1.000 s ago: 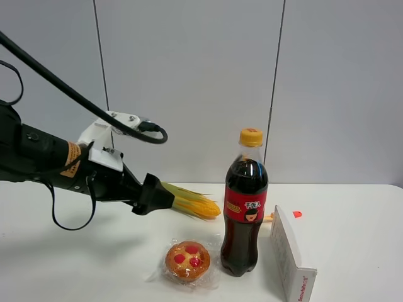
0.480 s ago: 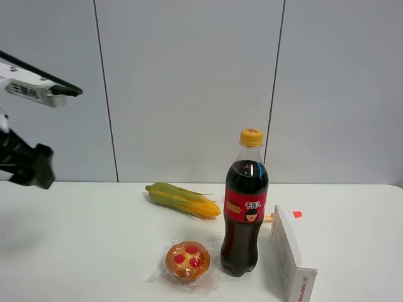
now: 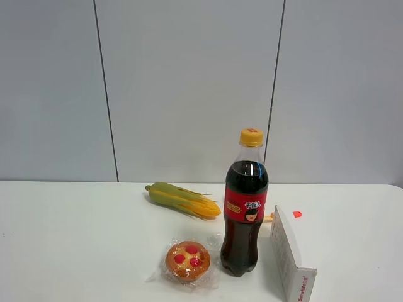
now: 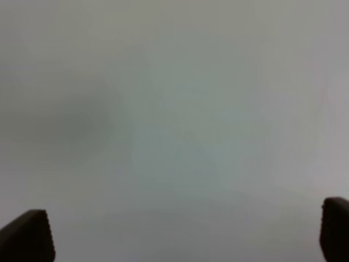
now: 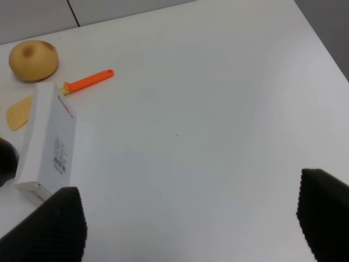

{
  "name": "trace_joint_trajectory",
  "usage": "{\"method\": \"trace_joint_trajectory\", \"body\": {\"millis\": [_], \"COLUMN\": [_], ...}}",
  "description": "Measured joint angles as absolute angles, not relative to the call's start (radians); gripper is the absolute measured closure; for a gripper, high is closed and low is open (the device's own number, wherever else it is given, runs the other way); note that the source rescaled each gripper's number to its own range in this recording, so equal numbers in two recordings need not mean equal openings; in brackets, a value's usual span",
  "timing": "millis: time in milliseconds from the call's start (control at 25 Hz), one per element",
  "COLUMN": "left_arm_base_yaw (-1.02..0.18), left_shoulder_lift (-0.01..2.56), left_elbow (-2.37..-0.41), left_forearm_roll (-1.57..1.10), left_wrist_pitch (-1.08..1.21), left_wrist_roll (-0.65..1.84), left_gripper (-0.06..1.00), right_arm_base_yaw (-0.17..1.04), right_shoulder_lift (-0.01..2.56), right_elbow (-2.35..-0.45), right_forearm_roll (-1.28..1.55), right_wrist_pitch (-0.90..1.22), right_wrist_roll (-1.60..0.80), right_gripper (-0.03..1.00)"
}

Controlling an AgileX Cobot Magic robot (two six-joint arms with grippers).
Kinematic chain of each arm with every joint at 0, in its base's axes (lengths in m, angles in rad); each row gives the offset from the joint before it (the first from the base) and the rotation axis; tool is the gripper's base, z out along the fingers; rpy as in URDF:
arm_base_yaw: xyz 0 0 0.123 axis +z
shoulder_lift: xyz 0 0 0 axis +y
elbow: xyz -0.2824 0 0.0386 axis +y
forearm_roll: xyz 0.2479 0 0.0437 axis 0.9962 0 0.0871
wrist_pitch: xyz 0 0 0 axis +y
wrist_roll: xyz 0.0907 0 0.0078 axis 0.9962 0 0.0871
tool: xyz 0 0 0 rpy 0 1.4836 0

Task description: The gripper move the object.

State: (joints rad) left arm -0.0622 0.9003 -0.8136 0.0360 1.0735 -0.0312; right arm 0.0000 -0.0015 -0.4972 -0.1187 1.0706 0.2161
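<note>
Cola bottle (image 3: 245,204) upright near front edge of counter (image 3: 75,239), long axis vertical, between wrapped pastry (image 3: 187,260) and white box (image 3: 290,257).

Neither arm visible in exterior view.

Right gripper (image 5: 188,218) jaws apart, empty, beyond white box; judged nearer.

Left gripper (image 4: 182,232) jaws apart, facing blank surface.

Left gripper (image 4: 185,232): two black fingertips (image 4: 27,234) with rounded ends and finely ribbed edges. Right gripper (image 5: 188,218): two black finger pads (image 5: 52,224), blunt and rounded, surface covered in a fine knurled grid texture.
</note>
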Motion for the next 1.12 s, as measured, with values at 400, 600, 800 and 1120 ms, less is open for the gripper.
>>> {"method": "trace_joint_trajectory", "body": {"millis": [400, 600, 800, 1120], "left_arm_base_yaw": [0.135, 0.136, 0.136, 0.136], "left_shoulder_lift": [0.575, 0.400, 0.248, 0.009], "left_elbow": [-0.706, -0.598, -0.514, -0.492], "left_forearm_roll": [-0.046, -0.075, -0.060, -0.050], "left_wrist_pitch": [0.943, 0.996, 1.086, 1.067], "left_wrist_roll": [0.000, 0.000, 0.000, 0.000], "left_gripper": [-0.06, -0.06, -0.06, -0.06], "right_arm_base_yaw": [0.000, 0.000, 0.000, 0.000], "right_shoulder_lift": [-0.002, -0.002, -0.002, -0.002], "right_elbow": [-0.497, -0.497, -0.497, -0.497], "right_forearm_roll": [-0.119, -0.119, -0.119, -0.119], "right_wrist_pitch": [1.071, 1.071, 1.071, 1.071], "right_wrist_roll": [0.216, 0.216, 0.216, 0.216], "right_gripper": [-0.03, -0.03, -0.03, -0.03]}}
